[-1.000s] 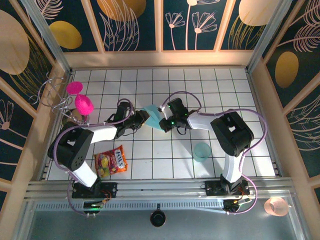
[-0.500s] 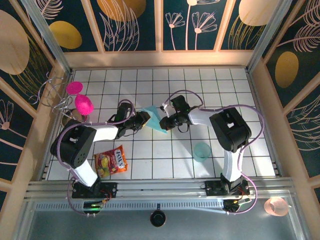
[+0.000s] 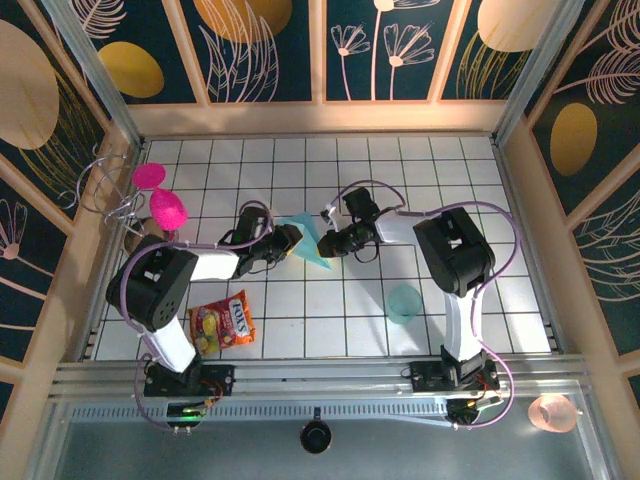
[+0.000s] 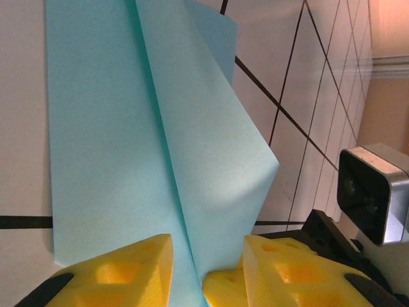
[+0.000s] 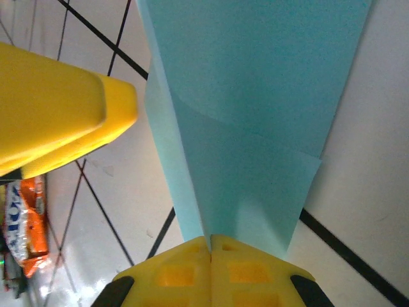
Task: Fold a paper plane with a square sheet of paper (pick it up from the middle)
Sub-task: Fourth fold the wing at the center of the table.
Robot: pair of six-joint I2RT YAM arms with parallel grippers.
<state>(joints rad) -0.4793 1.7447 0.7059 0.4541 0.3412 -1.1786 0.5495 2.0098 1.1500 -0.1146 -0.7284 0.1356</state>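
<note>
The sheet of paper (image 3: 304, 238), already creased into a narrow light-blue wedge, is found on the white tiled table (image 3: 440, 180), a little left of centre and well apart from every wall. It is flanked by both arms. The right gripper (image 3: 322, 246) is seen from its own wrist with its yellow jaws pressed together (image 5: 210, 246) on the narrow end of the sheet (image 5: 255, 96), so that end is pinched. The left gripper (image 3: 291, 236) is set at the paper's left edge; in its wrist view (image 4: 206, 251) the jaws stand partly apart with a raised fold of the sheet (image 4: 108, 128) running between them, and whether that fold is clamped cannot be told. Bare tiles are left along the far rows and on the right half of the table, where room to move is widest; the left side is tighter, being taken up by a wire stand (image 3: 100, 190) with pink shapes (image 3: 168, 210) against the left wall and a snack bag (image 3: 222, 323) lying near the left arm's base. A translucent teal cup (image 3: 404, 303) is seen, standing upright on the near right tiles, apart from the paper; what it holds cannot be made out.
</note>
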